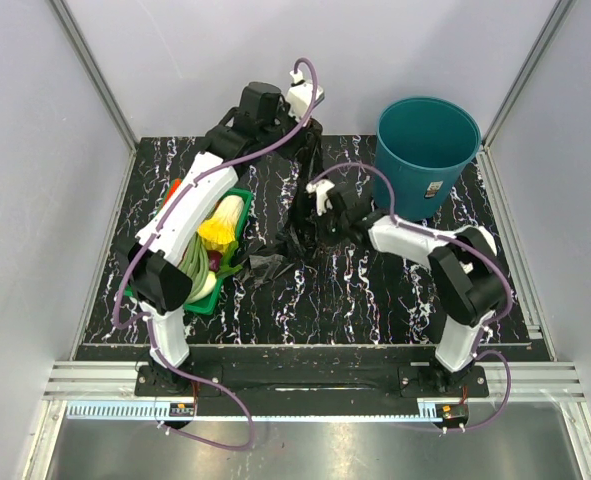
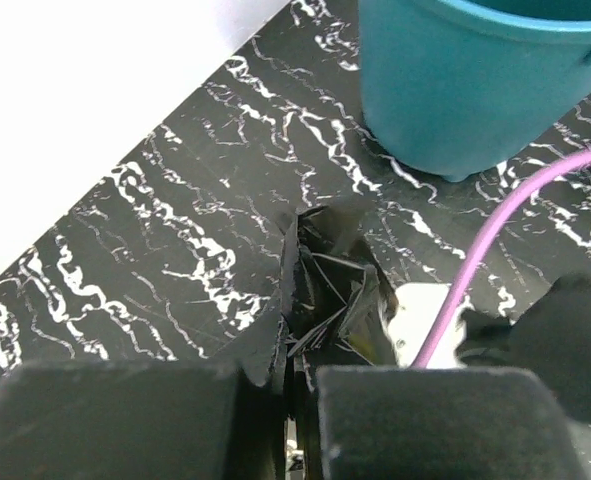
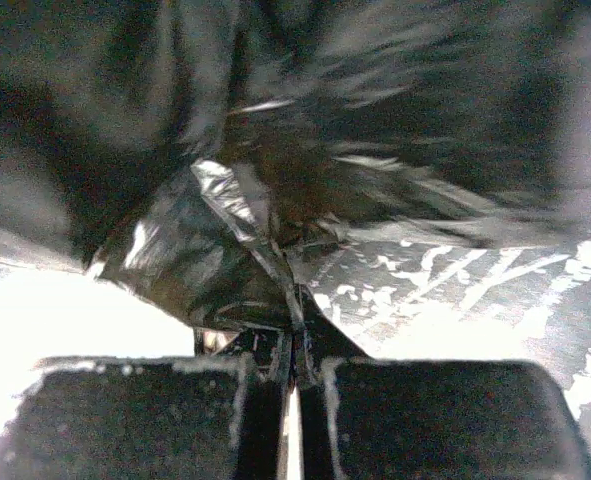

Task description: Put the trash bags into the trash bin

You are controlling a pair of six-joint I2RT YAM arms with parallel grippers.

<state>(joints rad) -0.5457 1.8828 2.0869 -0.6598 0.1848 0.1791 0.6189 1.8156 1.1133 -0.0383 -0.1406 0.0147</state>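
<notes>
A glossy black trash bag (image 1: 301, 200) hangs stretched between my two grippers over the middle of the table. My left gripper (image 1: 310, 128) is raised at the back and shut on its upper edge (image 2: 330, 300). My right gripper (image 1: 315, 218) is lower and shut on its other part (image 3: 225, 260). A second crumpled black bag (image 1: 265, 262) lies on the table next to the tray. The teal trash bin (image 1: 427, 150) stands upright at the back right and also shows in the left wrist view (image 2: 475, 80). It holds no bag that I can see.
A shallow green tray (image 1: 237, 196) with vegetables sits on the left under the left arm. The black marbled mat (image 1: 375, 290) covers the table. Grey walls close the sides and back. My right wrist shows in the left wrist view (image 2: 565, 340).
</notes>
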